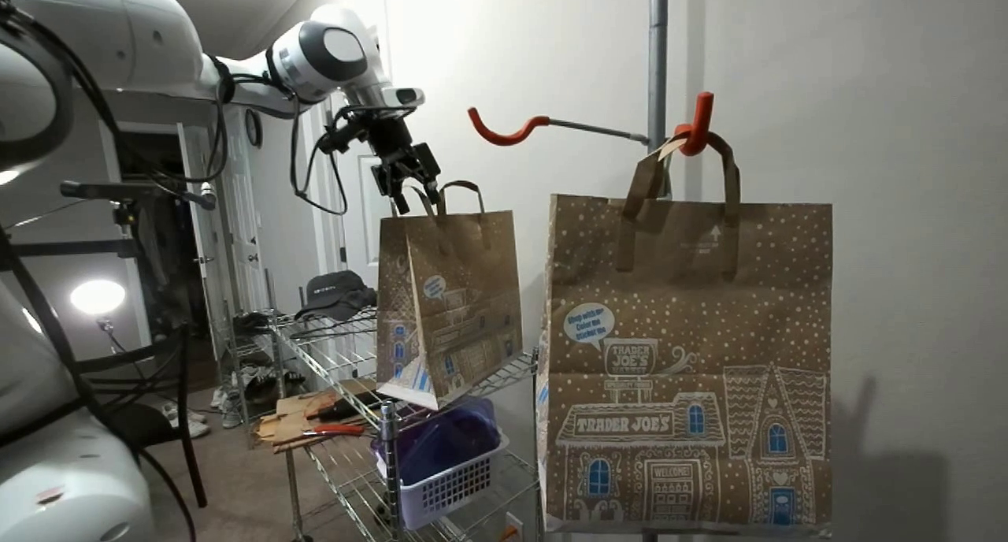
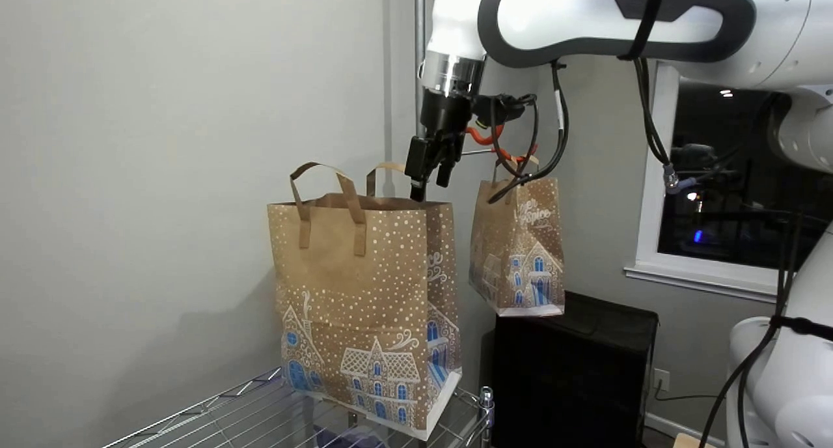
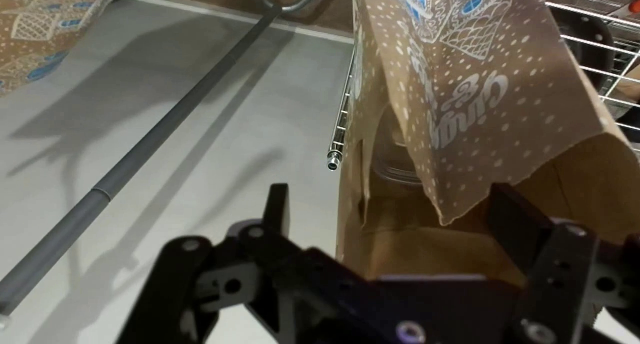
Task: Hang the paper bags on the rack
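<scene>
The claw (image 3: 390,199), spread wide and gripping nothing, hangs just above a paper bag (image 2: 351,285) on the wire shelf (image 2: 211,402), a second bag (image 1: 689,353) hanging from the rack (image 1: 658,61), and closing on the slack side (image 3: 470,124) instead of a handle (image 2: 350,200) might tear or topple the first.

1. Hanging bag (image 1: 689,353): "Shop with me Color me Sticker me" in a speech bubble (image 1: 588,322); "TRADER JOE'S" on a sign (image 1: 631,358) and storefront (image 1: 630,439); "WELCOME!" on a panel (image 1: 671,491); "Spice" on one side (image 2: 539,239).
2. Other bag (image 3: 480,119): "Ging", "&", upside down.
3. Cap (image 1: 337,294): illegible lettering.
</scene>
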You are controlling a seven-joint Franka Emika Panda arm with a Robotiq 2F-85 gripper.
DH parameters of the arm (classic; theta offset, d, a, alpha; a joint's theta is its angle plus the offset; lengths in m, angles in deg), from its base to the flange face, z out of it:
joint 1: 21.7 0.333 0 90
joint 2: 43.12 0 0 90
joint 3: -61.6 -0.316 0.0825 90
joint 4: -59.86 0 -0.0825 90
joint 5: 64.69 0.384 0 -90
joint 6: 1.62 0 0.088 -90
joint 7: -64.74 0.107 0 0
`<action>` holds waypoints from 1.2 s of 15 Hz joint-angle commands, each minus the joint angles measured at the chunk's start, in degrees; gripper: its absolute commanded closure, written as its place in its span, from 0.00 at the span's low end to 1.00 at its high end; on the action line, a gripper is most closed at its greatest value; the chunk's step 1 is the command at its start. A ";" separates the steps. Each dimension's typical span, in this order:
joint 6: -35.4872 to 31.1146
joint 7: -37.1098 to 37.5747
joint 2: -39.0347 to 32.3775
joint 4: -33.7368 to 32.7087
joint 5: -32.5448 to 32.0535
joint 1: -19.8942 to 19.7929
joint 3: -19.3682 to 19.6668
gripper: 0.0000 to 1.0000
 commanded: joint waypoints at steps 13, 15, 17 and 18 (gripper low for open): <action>-19.29 -7.25 0.75 5.65 14.67 -0.22 3.28 0.00; -17.49 -7.92 0.83 4.97 20.03 0.00 3.91 0.00; -16.38 -8.23 1.08 4.59 23.20 -0.04 4.07 0.00; -16.16 -8.76 0.89 4.40 24.55 0.06 4.14 0.00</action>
